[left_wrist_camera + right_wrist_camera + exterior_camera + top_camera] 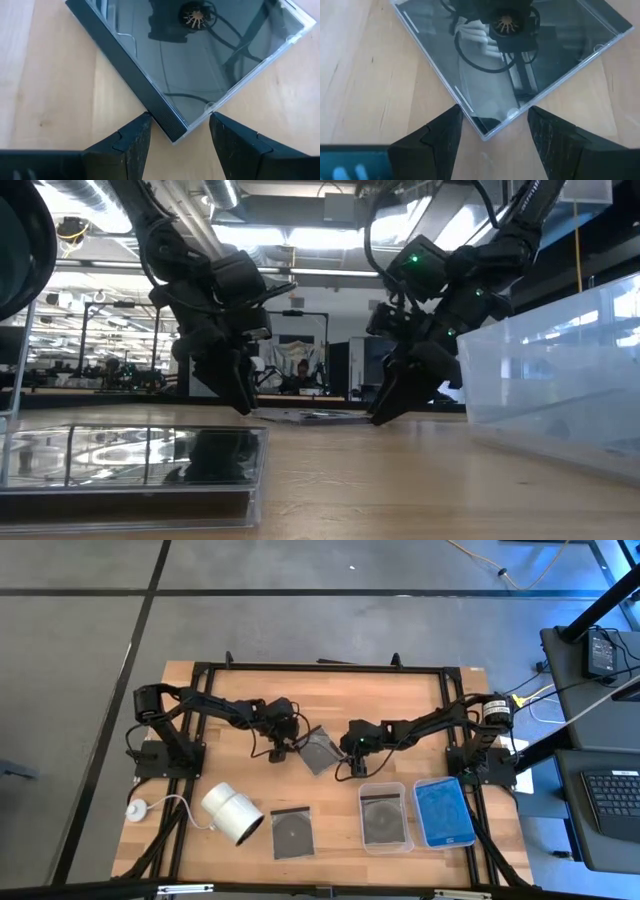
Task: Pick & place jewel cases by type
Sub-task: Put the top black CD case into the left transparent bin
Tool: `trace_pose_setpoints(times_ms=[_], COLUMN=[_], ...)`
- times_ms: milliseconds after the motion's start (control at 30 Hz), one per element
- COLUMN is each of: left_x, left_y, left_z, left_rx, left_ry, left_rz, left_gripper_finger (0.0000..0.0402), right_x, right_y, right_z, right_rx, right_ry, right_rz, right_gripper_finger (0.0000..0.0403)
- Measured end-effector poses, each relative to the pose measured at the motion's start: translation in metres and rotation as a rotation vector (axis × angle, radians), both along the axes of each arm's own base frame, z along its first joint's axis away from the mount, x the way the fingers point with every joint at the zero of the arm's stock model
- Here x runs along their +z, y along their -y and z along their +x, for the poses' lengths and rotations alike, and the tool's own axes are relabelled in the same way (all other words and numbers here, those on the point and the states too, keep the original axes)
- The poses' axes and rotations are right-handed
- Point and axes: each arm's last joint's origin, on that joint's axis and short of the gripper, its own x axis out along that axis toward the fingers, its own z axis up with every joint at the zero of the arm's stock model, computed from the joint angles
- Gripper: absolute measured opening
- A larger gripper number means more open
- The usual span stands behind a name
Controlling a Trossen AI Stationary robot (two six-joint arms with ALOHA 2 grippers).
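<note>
We found both tools at the middle of the wooden tabletop [200,690], one at each side of a single dark grey/clear jewel case [319,749] that lay flat and turned diagonally.

1. The left tool [283,747] stood at the case's left corner. In the left wrist view its two fingers [131,142] were spread apart, one to each side of the corner of the case [190,65], and neither finger pressed on it. The tool was open.
2. The right tool [345,762] stood at the opposite side of the same case. In the right wrist view its fingers [442,140] straddled another corner of the case [520,60] with a gap on both sides. This tool was open as well.
3. In the low view both tools [240,395] [385,405] pointed down to the tabletop with the case [310,416] lying flat between them.

The other cases were placed as follows (all at the near edge of the tabletop):

- A second dark case [291,832] lay flat and alone, just beside a white cylinder [232,813].
- A clear tray [384,817] held a dark case showing a round disc.
- A second tray [444,811], just beside the first, held a bright blue case.
</note>
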Motion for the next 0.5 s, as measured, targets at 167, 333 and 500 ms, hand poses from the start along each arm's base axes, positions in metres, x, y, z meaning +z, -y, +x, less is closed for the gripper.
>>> trace_pose_setpoints(times_ms=[167, 333, 500], left_x=[0.0, 0.0, 0.0], left_y=[0.006, 0.006, 0.008], left_z=[0.002, 0.003, 0.004], left_rx=[-0.01, 0.1, 0.125], left_ry=[-0.005, -0.013, -0.016], left_rz=[0.007, 0.003, 0.006], left_gripper_finger=[0.0196, 0.0196, 0.0196], right_x=[-0.002, -0.002, -0.002], right_y=[0.006, 0.01, 0.013], right_z=[-0.003, -0.004, -0.005], right_rx=[0.022, 0.067, 0.076], right_ry=[-0.031, -0.041, -0.041], right_rz=[-0.013, -0.06, -0.057], right_gripper_finger=[0.0229, 0.0229, 0.0229])
